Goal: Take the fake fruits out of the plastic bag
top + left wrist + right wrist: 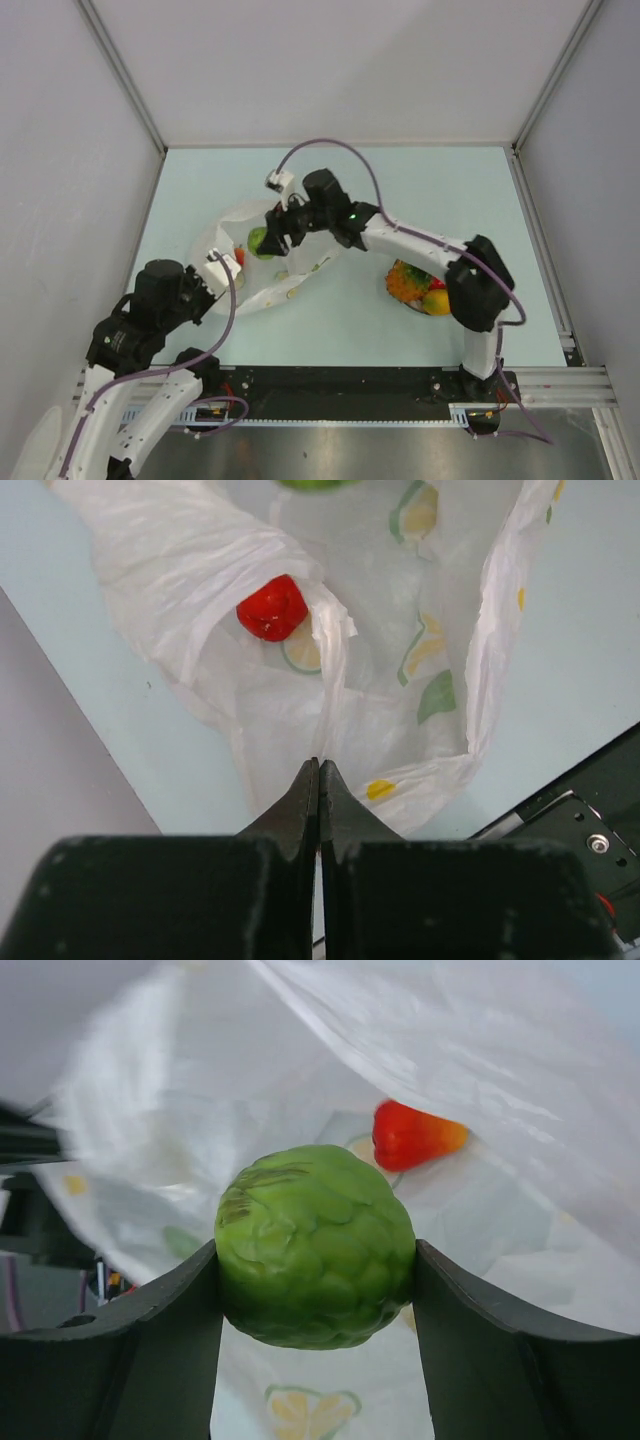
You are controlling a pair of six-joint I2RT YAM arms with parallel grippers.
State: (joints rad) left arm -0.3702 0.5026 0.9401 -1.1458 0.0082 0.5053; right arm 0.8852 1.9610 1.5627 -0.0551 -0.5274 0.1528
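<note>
R gripper (315,1265) clamps lumpy fruit (312,1230); bag (470,1050) crinkly

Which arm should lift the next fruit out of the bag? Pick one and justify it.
Right. The right tool grips the green lumpy fruit over the plastic bag; the left tool is shut on the bag's edge, so it is busy.

The mouth of the plastic bag (300,710) gapes upward, but the right gripper (270,238), clamped around the green lumpy fruit (259,241), fills the space just over it, and the right arm (400,240) slants across the middle of the table (440,180). Inside, the red pepper (272,608) sits half under an overhanging fold of film, while the left gripper (319,775), pinched tight on the bag's near rim, blocks that edge; bare table lies behind the bag.
</note>
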